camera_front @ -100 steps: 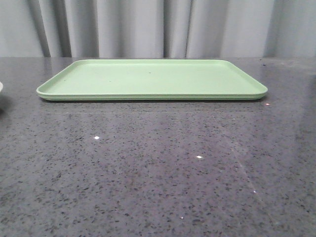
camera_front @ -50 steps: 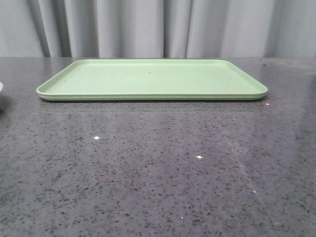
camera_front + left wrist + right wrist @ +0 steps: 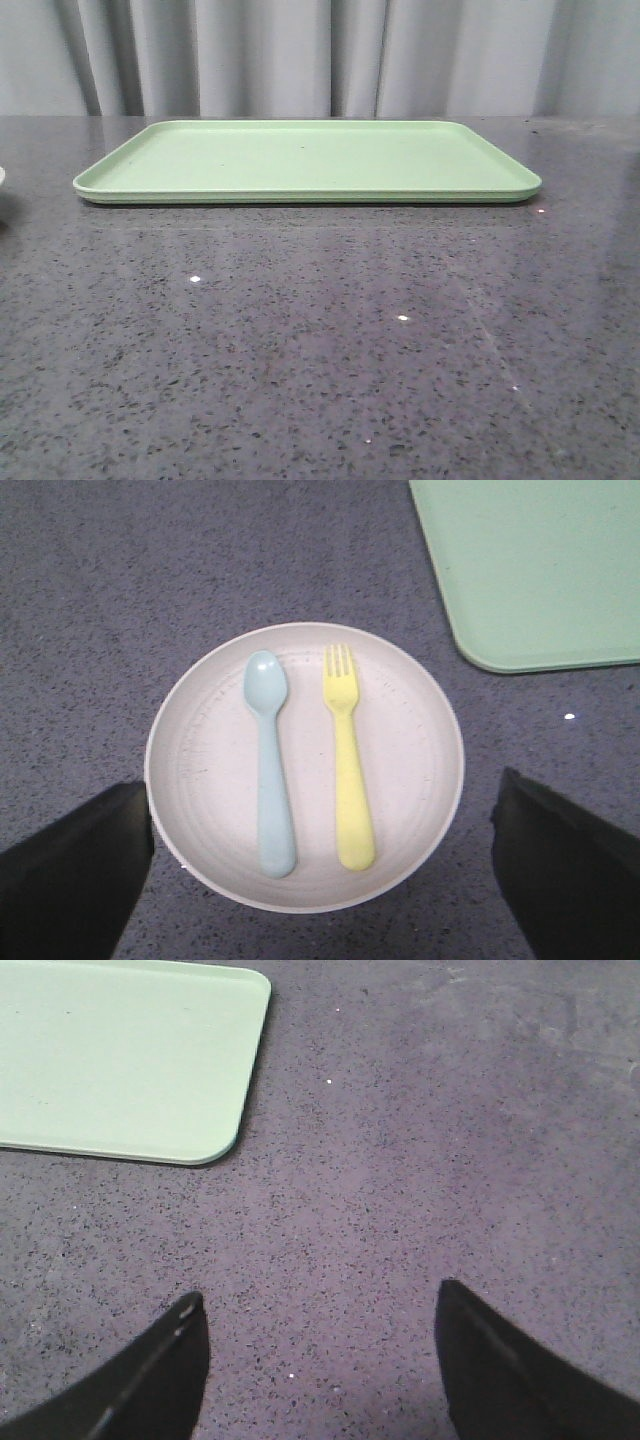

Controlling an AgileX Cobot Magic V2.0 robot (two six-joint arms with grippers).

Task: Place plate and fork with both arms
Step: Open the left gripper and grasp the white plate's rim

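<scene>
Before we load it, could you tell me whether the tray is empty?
Empty. The tray shows only bare green surface; the fork and a blue spoon lie on the plate beside it.

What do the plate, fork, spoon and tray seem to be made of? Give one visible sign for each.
Plate: probably matte plastic or melamine; cream, faintly speckled, no glare.
Fork: likely plastic; solid yellow, thick rounded edges.
Spoon: likely the same plastic; solid pale blue, soft sheen.
Tray: probably plastic; even light green, rounded moulded rim.

The front view's left edge cuts off all but a sliver of the plate (image 3: 2, 176).
</scene>
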